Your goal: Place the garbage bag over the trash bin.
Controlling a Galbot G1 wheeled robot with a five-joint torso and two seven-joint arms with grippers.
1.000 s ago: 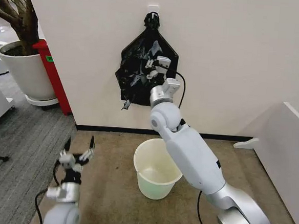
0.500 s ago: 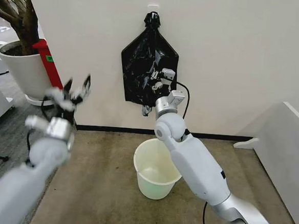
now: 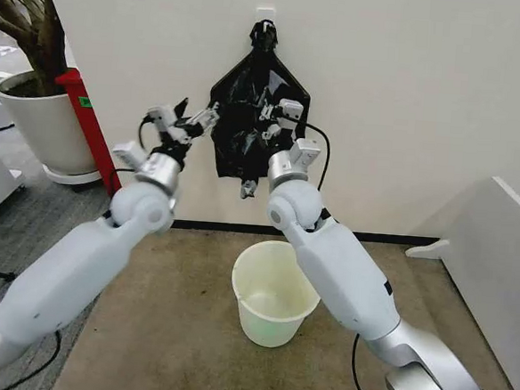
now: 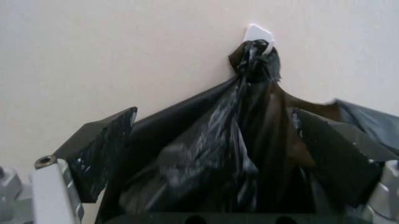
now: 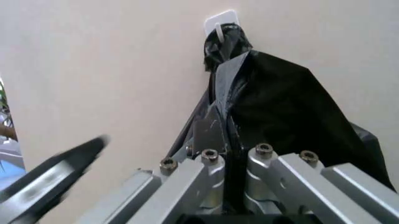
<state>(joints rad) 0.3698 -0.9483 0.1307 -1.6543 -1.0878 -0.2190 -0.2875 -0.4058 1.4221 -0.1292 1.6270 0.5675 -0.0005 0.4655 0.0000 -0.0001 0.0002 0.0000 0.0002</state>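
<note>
The black bag [image 3: 252,123] hangs from a white wall hook [image 3: 266,14], long axis vertical, knot up, wide end down. The bin [image 3: 274,292] stands upright on the carpet below, mouth up. The right arm reaches up, its pincer [image 3: 278,116] pinching the bag's front. The left arm is raised, its pincer [image 3: 190,119] spread at the bag's left edge. A planter [image 3: 46,122] stands far left.

Head view down from above; both wrist views close, facing the wall-hung bag bundle [image 3: 257,114].

R end effector [image 3: 279,116] fingertips hidden against garbage bag [image 3: 239,113]; grip unclear.
</note>
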